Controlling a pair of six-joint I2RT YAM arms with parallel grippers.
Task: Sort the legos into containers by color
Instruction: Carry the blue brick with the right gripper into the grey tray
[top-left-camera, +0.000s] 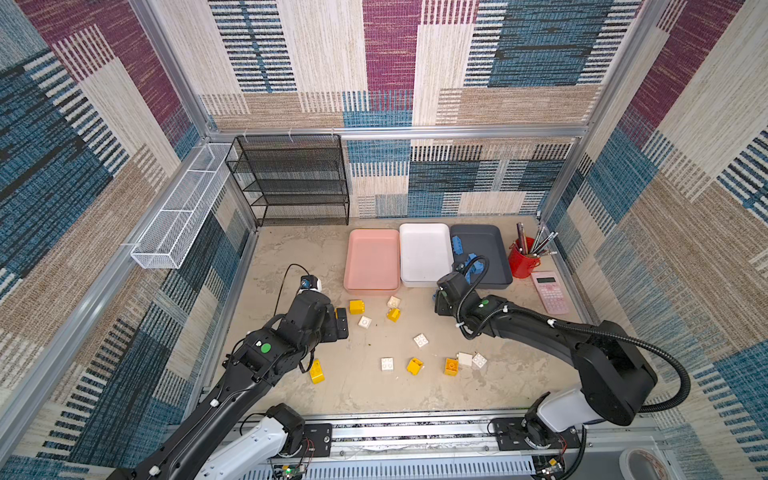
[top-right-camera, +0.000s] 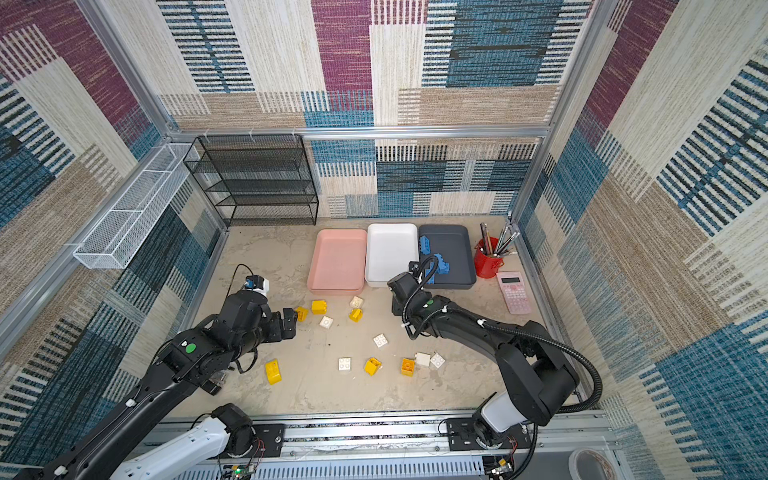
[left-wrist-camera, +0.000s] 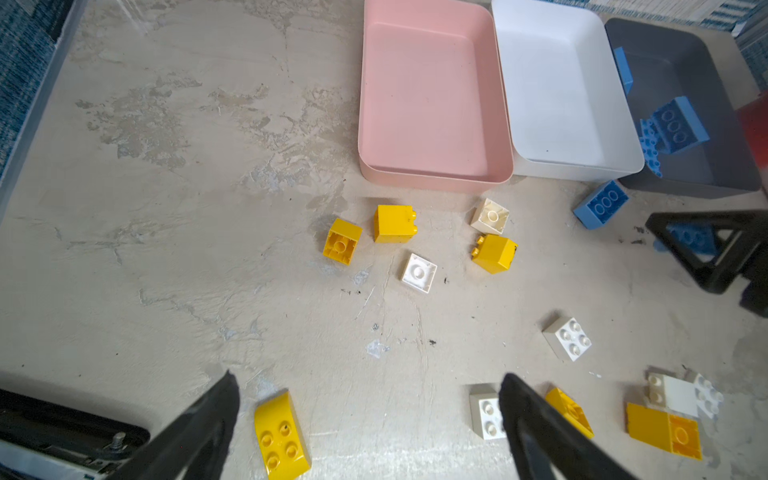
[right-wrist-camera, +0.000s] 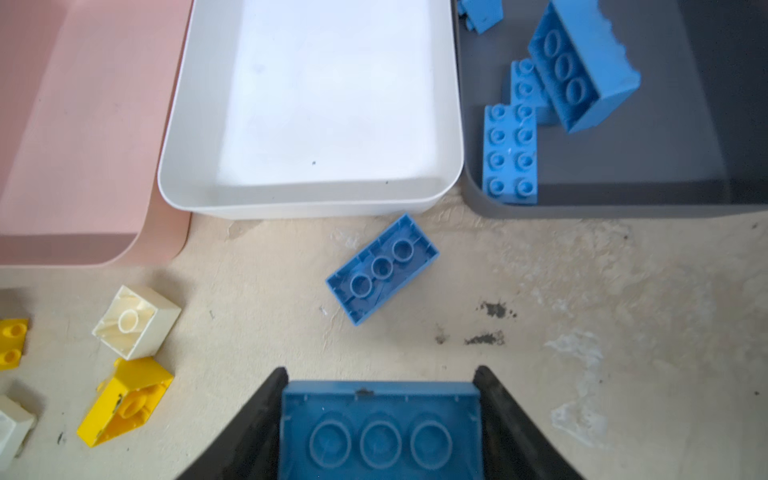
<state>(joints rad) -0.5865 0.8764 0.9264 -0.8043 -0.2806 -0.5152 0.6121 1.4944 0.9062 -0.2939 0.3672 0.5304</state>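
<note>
Three containers stand side by side at the back: a bare pink tray (top-left-camera: 372, 259), a bare white tray (top-left-camera: 424, 253) and a dark grey tray (top-left-camera: 492, 245) holding blue legos (right-wrist-camera: 510, 153). My right gripper (right-wrist-camera: 381, 371) is shut on a blue lego (right-wrist-camera: 380, 432), underside up, just in front of the trays. Another blue lego (right-wrist-camera: 382, 268) lies on the floor before the white tray. Yellow legos (top-left-camera: 356, 306) and white legos (top-left-camera: 421, 340) are scattered across the middle. My left gripper (left-wrist-camera: 370, 382) hangs open and empty above the floor, left of a yellow lego (top-right-camera: 319, 306).
A red pen cup (top-left-camera: 523, 261) and a pink calculator (top-left-camera: 549, 292) sit right of the grey tray. A black wire shelf (top-left-camera: 291, 178) stands at the back left, and a white wire basket (top-left-camera: 183, 216) hangs on the left wall.
</note>
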